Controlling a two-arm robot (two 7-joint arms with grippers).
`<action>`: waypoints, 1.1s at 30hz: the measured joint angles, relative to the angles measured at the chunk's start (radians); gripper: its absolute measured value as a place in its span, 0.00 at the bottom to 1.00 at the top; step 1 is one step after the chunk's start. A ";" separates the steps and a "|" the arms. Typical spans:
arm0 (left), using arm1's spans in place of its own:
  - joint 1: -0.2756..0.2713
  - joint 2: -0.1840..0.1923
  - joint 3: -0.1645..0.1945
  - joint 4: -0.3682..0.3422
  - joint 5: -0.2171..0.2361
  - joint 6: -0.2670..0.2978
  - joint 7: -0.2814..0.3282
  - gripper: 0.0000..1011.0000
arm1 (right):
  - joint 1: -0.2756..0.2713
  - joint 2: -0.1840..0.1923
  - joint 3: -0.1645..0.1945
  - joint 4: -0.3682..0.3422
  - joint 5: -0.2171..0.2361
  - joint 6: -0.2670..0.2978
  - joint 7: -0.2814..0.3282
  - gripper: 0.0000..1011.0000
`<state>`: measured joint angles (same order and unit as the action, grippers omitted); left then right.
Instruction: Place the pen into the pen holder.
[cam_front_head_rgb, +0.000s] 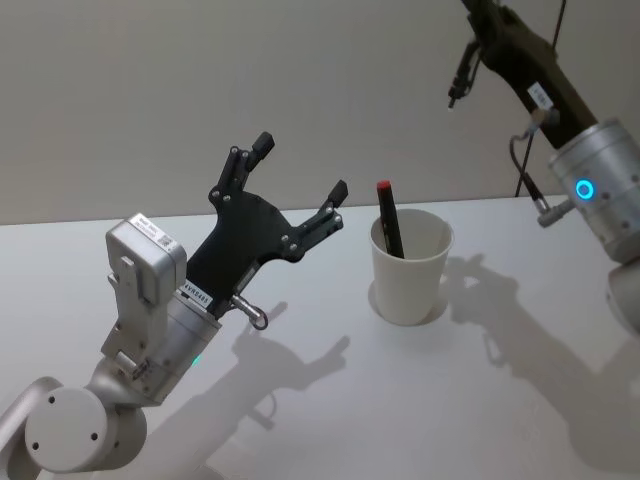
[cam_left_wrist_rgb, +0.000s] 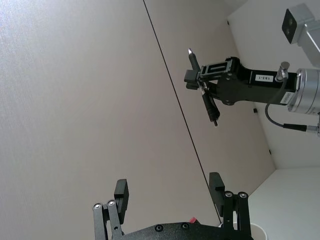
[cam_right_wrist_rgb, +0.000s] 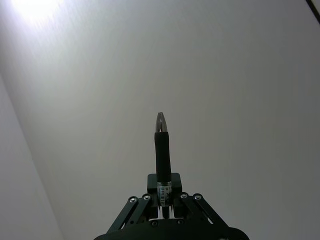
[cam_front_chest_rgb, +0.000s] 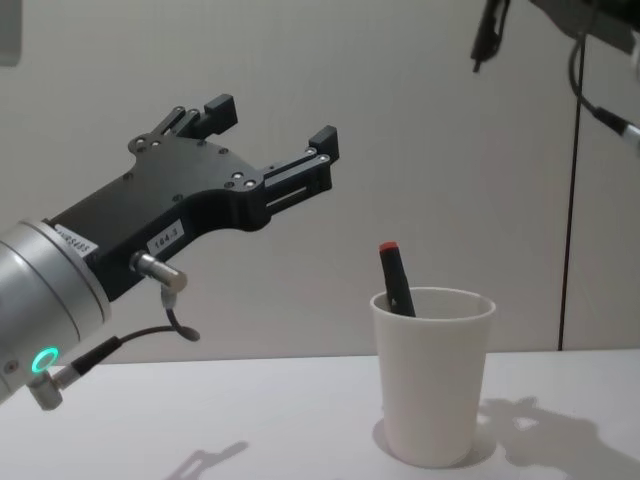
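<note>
Jaws on the left gripper (cam_front_head_rgb: 302, 178) are spread wide with nothing between them, and the right gripper (cam_left_wrist_rgb: 201, 79) is clamping a dark pen (cam_left_wrist_rgb: 203, 88) crosswise between its fingers, silver tip poking out one side.

Biggest thing is the white table (cam_front_head_rgb: 330, 400); it's sitting against a plain beige wall and looking pretty open all around. The left arm (cam_front_head_rgb: 150, 310) is coming up from the table's near left corner, tilted upward, its black fingers (cam_front_chest_rgb: 322, 142) hanging in the air to the left of the cup and higher than its rim. The right arm (cam_front_head_rgb: 590, 180) is reaching in high over the table's right side, its gripper held well above the table, so that pen is up in the air and well apart from the cup.

The pen holder (cam_front_head_rgb: 410, 265), a white paper cup, is standing upright near the middle of the table, a bit toward the back edge. Inside it a second dark pen with a red cap end (cam_front_head_rgb: 389, 218) is leaning against the rim, top sticking out above it. Shadows are falling on the table around the cup.
</note>
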<state>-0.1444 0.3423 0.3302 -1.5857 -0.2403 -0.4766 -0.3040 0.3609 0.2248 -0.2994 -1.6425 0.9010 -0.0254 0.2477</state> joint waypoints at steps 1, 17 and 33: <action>0.000 0.000 0.000 0.000 0.000 0.000 0.000 0.99 | -0.001 0.002 0.000 0.000 -0.012 -0.006 -0.001 0.15; 0.000 0.000 0.000 0.000 0.000 0.000 0.000 0.99 | -0.053 0.026 -0.030 0.072 -0.303 -0.166 -0.008 0.15; 0.000 0.000 0.000 0.000 0.000 0.000 0.000 0.99 | -0.055 -0.037 -0.102 0.241 -0.541 -0.338 0.004 0.15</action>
<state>-0.1445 0.3423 0.3302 -1.5856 -0.2404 -0.4766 -0.3040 0.3062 0.1876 -0.4017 -1.4013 0.3601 -0.3630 0.2513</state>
